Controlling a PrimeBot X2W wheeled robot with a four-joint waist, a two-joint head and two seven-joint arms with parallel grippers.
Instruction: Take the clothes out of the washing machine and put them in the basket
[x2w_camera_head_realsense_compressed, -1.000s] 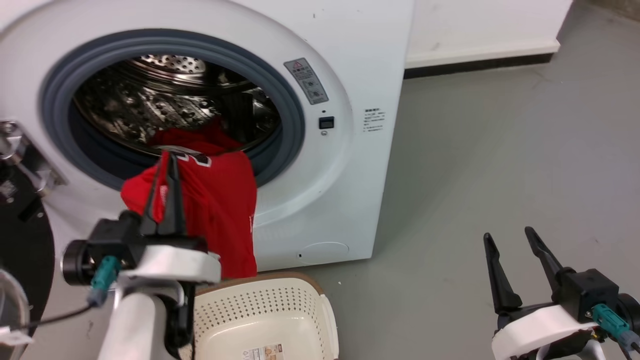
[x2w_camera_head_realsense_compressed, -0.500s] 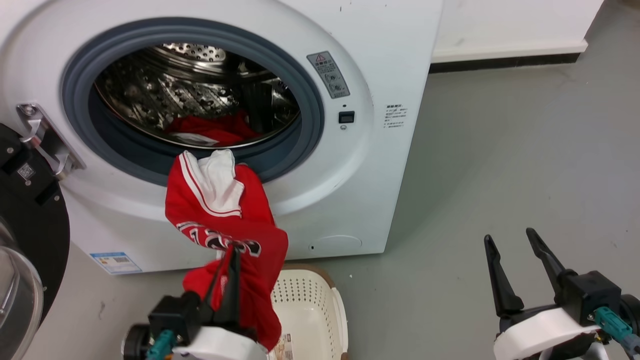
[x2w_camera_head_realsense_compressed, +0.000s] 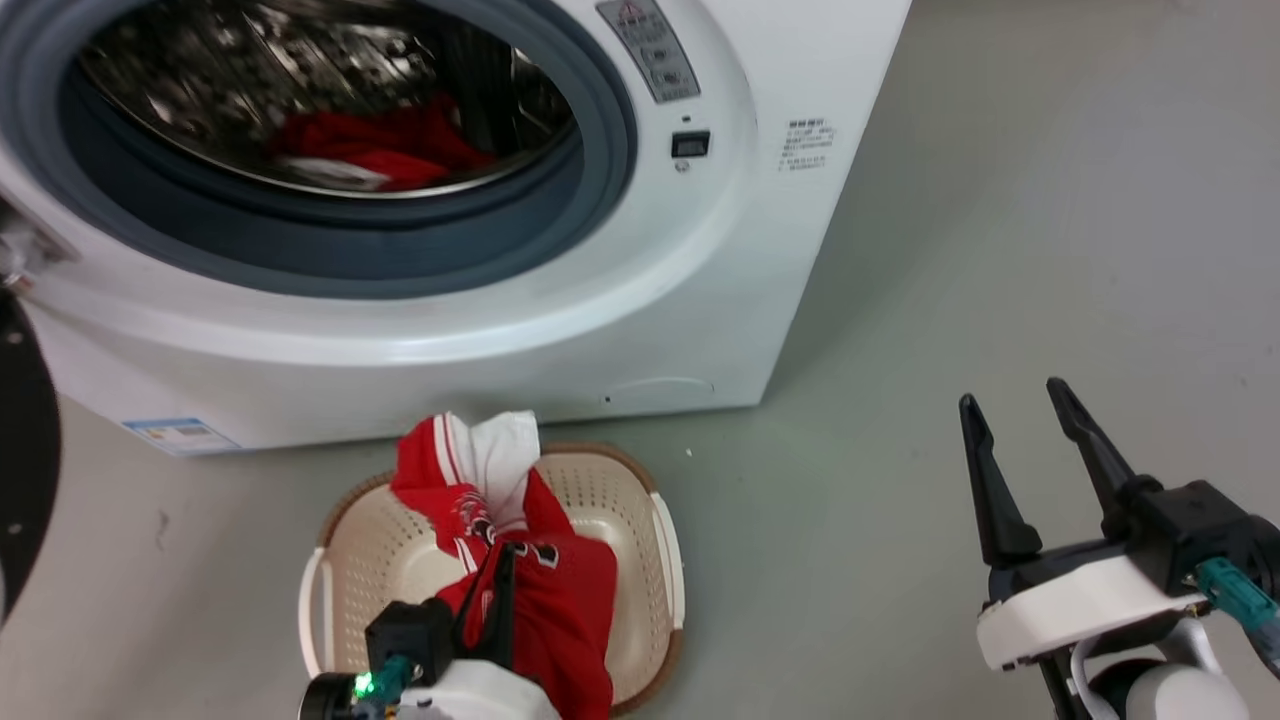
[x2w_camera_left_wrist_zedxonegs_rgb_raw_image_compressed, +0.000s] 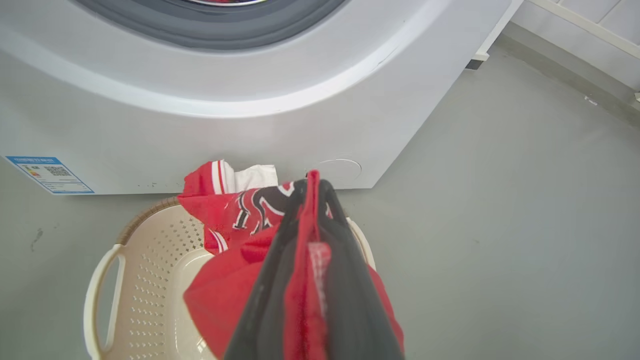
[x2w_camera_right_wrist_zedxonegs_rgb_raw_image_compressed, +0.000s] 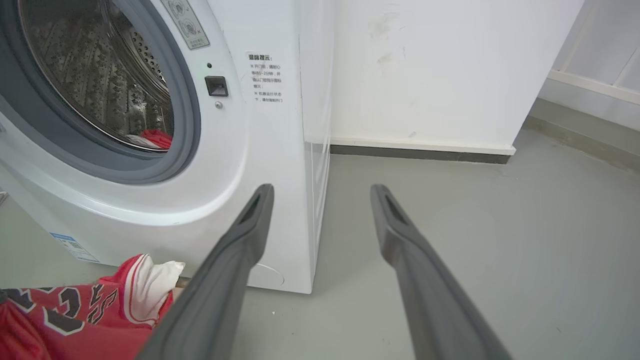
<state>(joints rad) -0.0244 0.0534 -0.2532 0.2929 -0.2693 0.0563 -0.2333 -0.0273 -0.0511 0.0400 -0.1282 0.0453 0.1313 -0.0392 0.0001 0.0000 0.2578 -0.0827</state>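
Since half a second ago we'd dropped our left gripper (x2w_camera_head_realsense_compressed: 503, 560) well below the washing machine (x2w_camera_head_realsense_compressed: 600, 300) porthole, still clamped tight on the red jersey (x2w_camera_head_realsense_compressed: 560, 610), which now lay draped into the cream laundry basket (x2w_camera_head_realsense_compressed: 625, 490) on the floor (x2w_camera_head_realsense_compressed: 1000, 200). Another red garment (x2w_camera_head_realsense_compressed: 370, 150) sat in the drum (x2w_camera_head_realsense_compressed: 200, 60). Our right gripper (x2w_camera_head_realsense_compressed: 1010, 395) hung spread wide, holding nothing.

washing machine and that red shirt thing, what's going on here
The robot's left gripper is shut on a red jersey and holds it over the basket in front of the washing machine; the jersey's far end lies at the basket's far rim. Another red garment lies in the drum. The right gripper hangs open, holding nothing.
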